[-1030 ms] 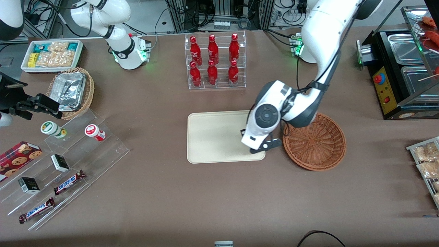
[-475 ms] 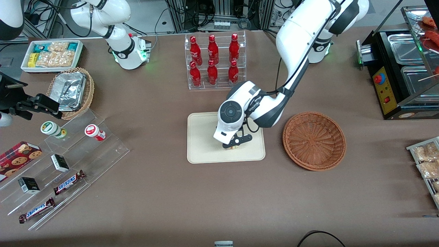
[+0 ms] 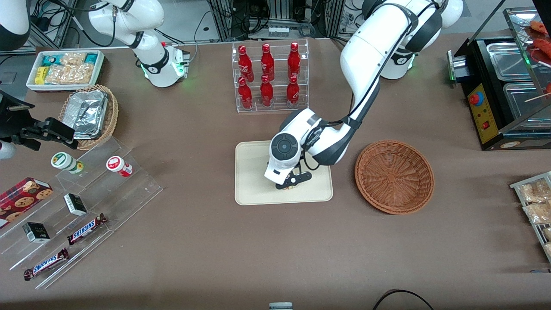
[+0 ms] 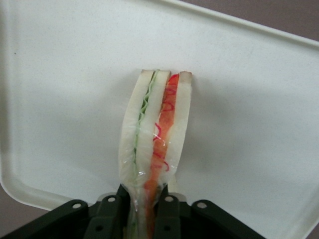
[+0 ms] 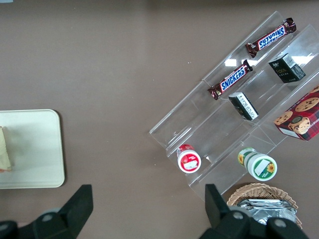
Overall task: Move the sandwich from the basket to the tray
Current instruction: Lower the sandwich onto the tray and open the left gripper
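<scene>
Sandwich (image 4: 155, 144): a wrapped wedge held on edge over the tray, its green and red filling layers facing the wrist camera; in the front view only a sliver shows under the gripper.
Gripper (image 4: 147, 209): low over the tray, its black fingers (image 4: 110, 208) pinched narrow on the wedge's lower end.
Step in hand: setting the wedge down, by my reading; the carry looks done and the release is left.
How to do it well: lower until the bread's edge bears on the tray, then spread the fingers only enough to free the wrap and lift straight up. A wedge standing on edge may tip over, and the film may cling to a pad, so a slow release is safer.
Snack bin (image 3: 32, 84): at the parked arm's end, filled with snack packets.
Tan basket (image 3: 112, 113): just nearer the front camera than the bin, holding foil containers.
Bottle rack (image 3: 271, 107): clear tiers with six red bottles, farther from the front camera than the tray.
Tray (image 3: 254, 189): cream, flat, bare apart from the wedge above it.
Brown basket (image 3: 394, 176): just beside the tray toward the working arm's end, nothing in it.
</scene>
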